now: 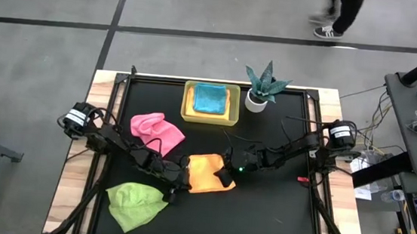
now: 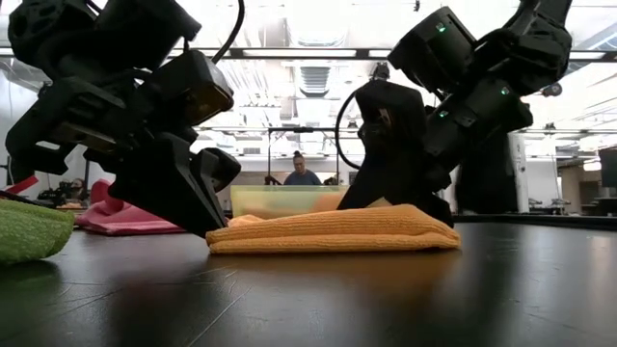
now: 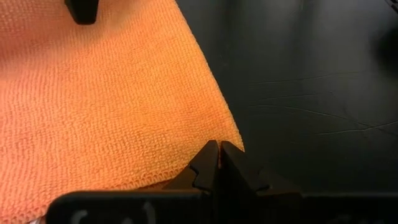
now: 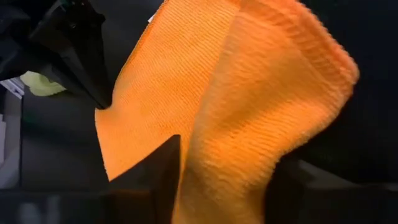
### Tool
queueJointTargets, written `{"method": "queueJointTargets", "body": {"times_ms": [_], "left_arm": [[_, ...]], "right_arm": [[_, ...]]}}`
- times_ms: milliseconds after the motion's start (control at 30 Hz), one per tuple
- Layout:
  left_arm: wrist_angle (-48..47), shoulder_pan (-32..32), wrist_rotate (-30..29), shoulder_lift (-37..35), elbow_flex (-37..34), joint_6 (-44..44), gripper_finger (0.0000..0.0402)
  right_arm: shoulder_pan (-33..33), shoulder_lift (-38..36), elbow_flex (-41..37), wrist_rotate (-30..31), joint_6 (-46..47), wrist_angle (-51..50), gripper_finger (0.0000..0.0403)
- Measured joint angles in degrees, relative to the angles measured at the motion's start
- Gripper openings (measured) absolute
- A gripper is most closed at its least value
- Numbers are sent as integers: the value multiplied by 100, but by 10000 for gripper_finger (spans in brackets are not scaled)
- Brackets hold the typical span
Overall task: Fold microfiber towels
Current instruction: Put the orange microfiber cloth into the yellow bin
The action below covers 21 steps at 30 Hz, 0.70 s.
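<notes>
While the orange towel (image 1: 205, 173) lies partly folded near the middle of the black counter (image 1: 276, 214), both hands work at its edges. The left hand (image 1: 175, 184) sits at the towel's 8 o'clock corner with its fingers (image 3: 211, 163) pressed together, tips at the very corner of the cloth; whether any fabric is pinched between them cannot be told. The right hand (image 1: 226, 173) is at the towel's 3 o'clock side, its fingers (image 4: 163, 163) set apart with a thick doubled-over fold of orange cloth lying between them. In the low view the towel shows as a flat layered pad resting on the counter.

The pink towel (image 1: 157, 131) lies crumpled at 10 o'clock from the orange one, and the lime green towel (image 1: 134, 204) lies at 8 o'clock, near the counter's front edge. The turquoise-blue towel (image 1: 211, 98) lies folded in the yellow tray (image 1: 187, 109) at 12 o'clock, with the small plant (image 1: 263, 84) just beside the tray at its 3 o'clock.
</notes>
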Motion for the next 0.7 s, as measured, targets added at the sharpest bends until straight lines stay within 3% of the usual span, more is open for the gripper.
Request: {"method": "queueJointTargets", "body": {"times_ms": [333, 567, 700], "left_arm": [[2, 2, -2, 0, -1, 2, 6], [-71, 2, -4, -34, -1, 47, 6], [-707, 2, -58, -372, -1, 52, 6]], "right_arm": [[2, -9, -4, 164, -424, 132, 20], [-10, -7, -4, 208, -738, 184, 16], [-66, -120, -4, 207, -844, 93, 15]]}}
